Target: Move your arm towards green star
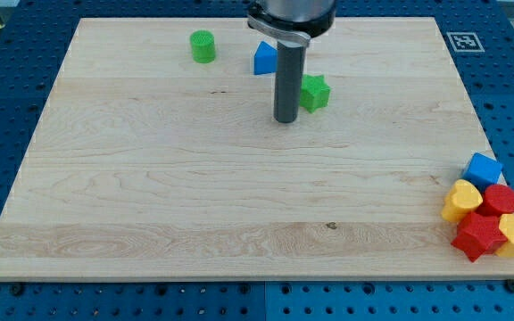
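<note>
Handless, the arm ends in a dark rod, so nothing is grasped; my tip (pixel 285 119) rests on the wooden tabletop (pixel 194 196), just left of the green star (pixel 314 93). A blue block (pixel 264 59) sits near the rod's upper left, a green cylinder (pixel 203 46) farther left.

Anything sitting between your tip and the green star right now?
No. In the camera view, my tip sits just to the view's left of the green star, and only a sliver of bare wooden board separates them.
</note>
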You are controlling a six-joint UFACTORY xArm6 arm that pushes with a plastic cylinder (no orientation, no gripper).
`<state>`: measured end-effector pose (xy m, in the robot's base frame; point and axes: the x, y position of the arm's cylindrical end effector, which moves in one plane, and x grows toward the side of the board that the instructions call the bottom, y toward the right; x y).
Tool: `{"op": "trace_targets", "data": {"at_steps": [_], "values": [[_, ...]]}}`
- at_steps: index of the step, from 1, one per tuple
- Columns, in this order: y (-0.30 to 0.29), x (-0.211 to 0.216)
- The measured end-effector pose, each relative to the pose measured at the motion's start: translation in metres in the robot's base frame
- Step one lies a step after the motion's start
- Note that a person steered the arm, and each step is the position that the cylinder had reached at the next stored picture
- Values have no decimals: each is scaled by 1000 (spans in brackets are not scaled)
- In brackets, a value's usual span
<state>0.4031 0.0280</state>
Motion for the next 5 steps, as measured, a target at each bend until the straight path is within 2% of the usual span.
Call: {"op": "trace_targets", "data": {"at_steps": [3, 5], "values": [[-11, -52], [8, -51]]}}
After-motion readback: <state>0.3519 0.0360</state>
